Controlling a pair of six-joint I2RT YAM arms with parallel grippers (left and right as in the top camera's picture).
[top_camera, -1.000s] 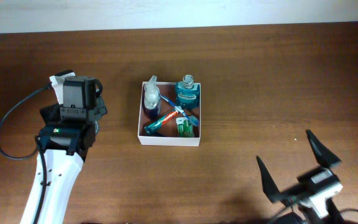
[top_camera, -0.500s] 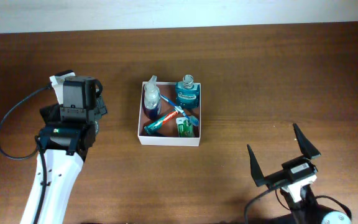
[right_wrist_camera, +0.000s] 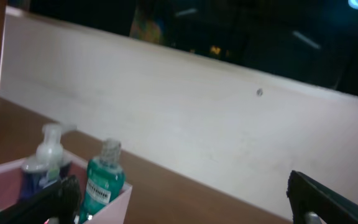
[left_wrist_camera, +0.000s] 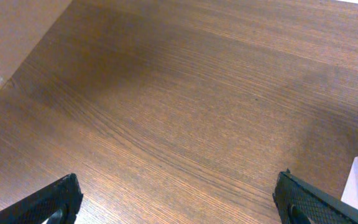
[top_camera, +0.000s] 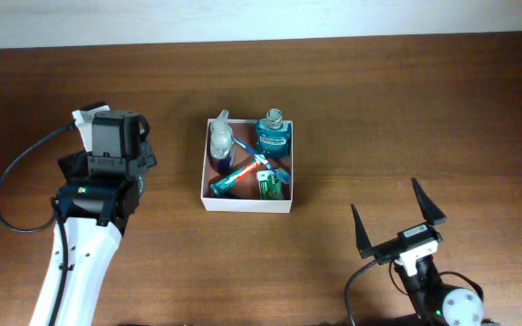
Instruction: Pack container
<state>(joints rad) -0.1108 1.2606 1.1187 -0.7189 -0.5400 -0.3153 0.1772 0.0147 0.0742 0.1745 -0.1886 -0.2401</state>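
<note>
Counter (top_camera: 406, 109): brown wood. Around the box it is bare, so I judge nothing remains to be gathered.

Left arm (top_camera: 80, 244): white link rising from 7 o'clock, its black wrist at 9 o'clock and aimed toward 12. It is parked well apart from the box, likely to leave the middle free.

Container (top_camera: 246, 205): sits just toward 12 from the middle of the counter, between the two arms. Its white walls are upright and the reddish floor is mostly covered. Packing looks done or nearly so.

Right tool (top_camera: 386, 204): at 5 o'clock, low and near the counter's edge, jaws spread wide and holding nothing. It points toward 11; its wrist camera catches the box corner at 7 o'clock of that view.

Left tool (left_wrist_camera: 185, 208): fingertips wide apart over bare wood, gripping nothing.

Mouthwash bottle (top_camera: 274, 134): teal, upright in the box's 1 o'clock corner, with the walls bracing it.

Spray bottle (top_camera: 220, 140): upright in the 11 o'clock corner.

Toothpaste tube (top_camera: 236, 177): laid flat on a diagonal, probably because that is how its length fits.

Green tube (top_camera: 268, 186): flat near the 5 o'clock corner.
</note>
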